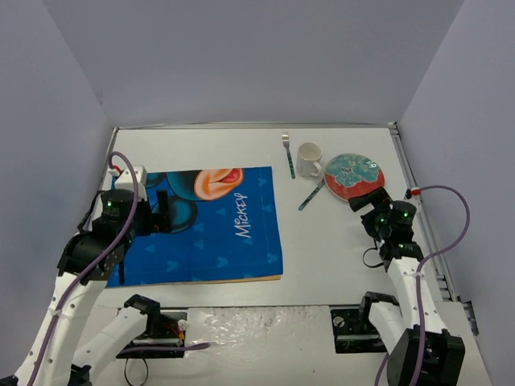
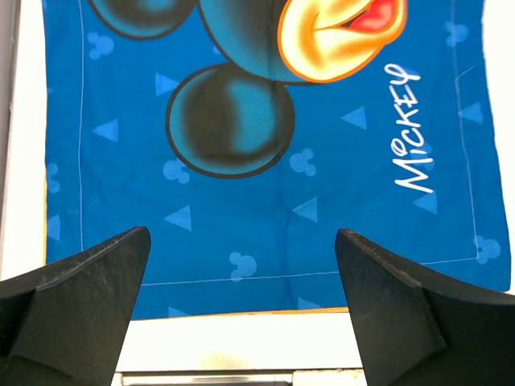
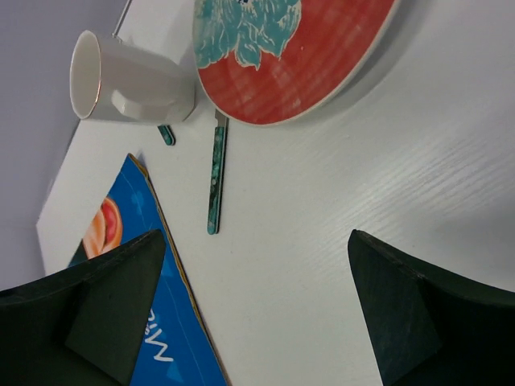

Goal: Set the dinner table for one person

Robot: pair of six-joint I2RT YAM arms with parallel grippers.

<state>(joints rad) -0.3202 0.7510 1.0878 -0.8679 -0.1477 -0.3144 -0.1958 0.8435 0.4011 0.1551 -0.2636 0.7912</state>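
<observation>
The white dinner table (image 1: 338, 241) holds a blue Mickey placemat (image 1: 209, 225) on its left half. At the back right lie a fork (image 1: 288, 154), a white mug (image 1: 309, 159), a red plate with teal flowers (image 1: 354, 177) and a green-handled knife (image 1: 311, 195), its blade tucked under the plate's rim. My left gripper (image 1: 161, 213) hovers over the placemat's left part, open and empty (image 2: 243, 233). My right gripper (image 1: 366, 201) stands open just in front of the plate, over bare table (image 3: 256, 237), with nothing between its fingers.
In the right wrist view the mug (image 3: 129, 80), plate (image 3: 306, 64), knife (image 3: 215, 181) and the fork's handle end (image 3: 166, 135) lie ahead, with the placemat's corner (image 3: 153, 322) at the left. Grey walls enclose the table. A metal rim (image 1: 406, 161) runs along the right edge.
</observation>
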